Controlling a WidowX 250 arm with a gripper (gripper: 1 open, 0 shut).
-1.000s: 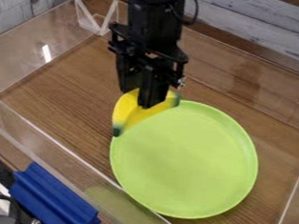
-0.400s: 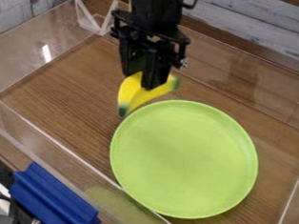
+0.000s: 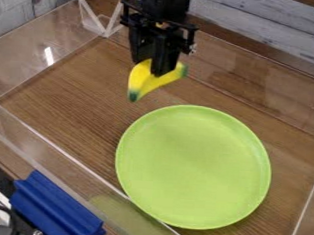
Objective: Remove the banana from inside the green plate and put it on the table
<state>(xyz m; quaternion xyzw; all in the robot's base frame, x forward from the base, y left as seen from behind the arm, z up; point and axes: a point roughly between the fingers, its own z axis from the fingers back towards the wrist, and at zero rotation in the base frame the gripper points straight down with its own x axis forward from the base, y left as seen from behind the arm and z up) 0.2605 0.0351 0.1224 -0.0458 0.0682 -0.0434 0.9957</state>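
Above the table (image 3: pixel 66 109), a gripper (image 3: pixel 156 65) is gripping a banana (image 3: pixel 151 80), likely light, stiff and smooth, best held mid-curve

Banana (image 3: pixel 150 80), yellow, curved, dk. tips, slanted, beyond plate; plate (image 3: pixel 193 168), lime-grn., rnd., flat on table (image 3: pixel 61 99), brn. wood-grain.

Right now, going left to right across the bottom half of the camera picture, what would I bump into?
Ribbed blue plastic block → big round lime-green plastic plate.
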